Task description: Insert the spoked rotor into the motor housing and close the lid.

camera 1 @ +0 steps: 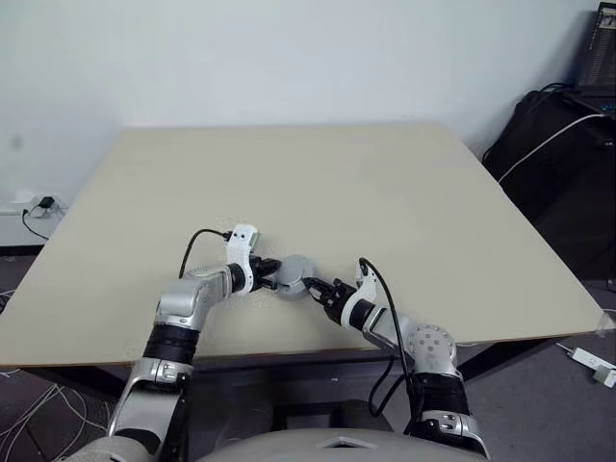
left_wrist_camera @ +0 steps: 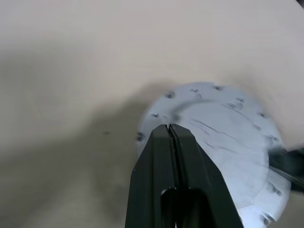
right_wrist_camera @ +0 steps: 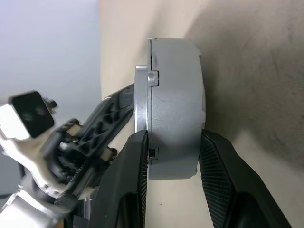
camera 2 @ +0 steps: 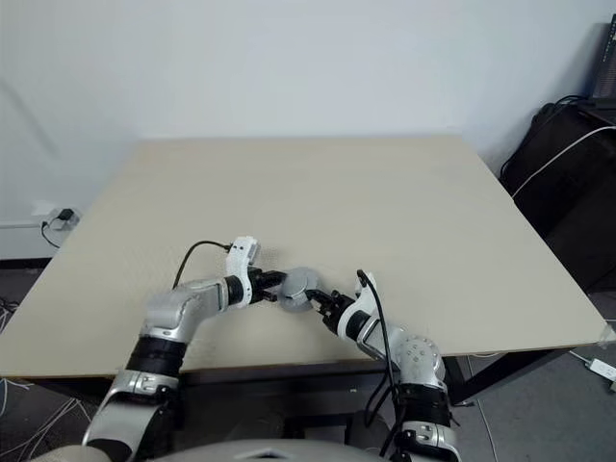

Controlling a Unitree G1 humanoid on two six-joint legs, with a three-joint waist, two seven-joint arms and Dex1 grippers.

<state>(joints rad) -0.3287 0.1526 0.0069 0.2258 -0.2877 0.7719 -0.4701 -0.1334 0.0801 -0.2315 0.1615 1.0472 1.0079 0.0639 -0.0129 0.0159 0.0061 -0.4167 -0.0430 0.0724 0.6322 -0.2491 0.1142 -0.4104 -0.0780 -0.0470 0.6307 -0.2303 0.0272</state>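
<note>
A round grey motor housing sits near the table's front edge, seen as a small grey disc between my two hands. My right gripper is shut on it, one finger on each side of its wall. The silvery lid, dotted with small holes near its rim, lies flush on the housing's face. My left gripper is shut, with nothing between its fingers, and its tips rest against the lid. It also shows in the right wrist view, where the left gripper leans on the lid's flange. The spoked rotor is hidden.
The beige table stretches away behind the hands. A black bag with a white cable stands to the right of the table. A white power strip lies on the floor at the right, and cables lie at the left.
</note>
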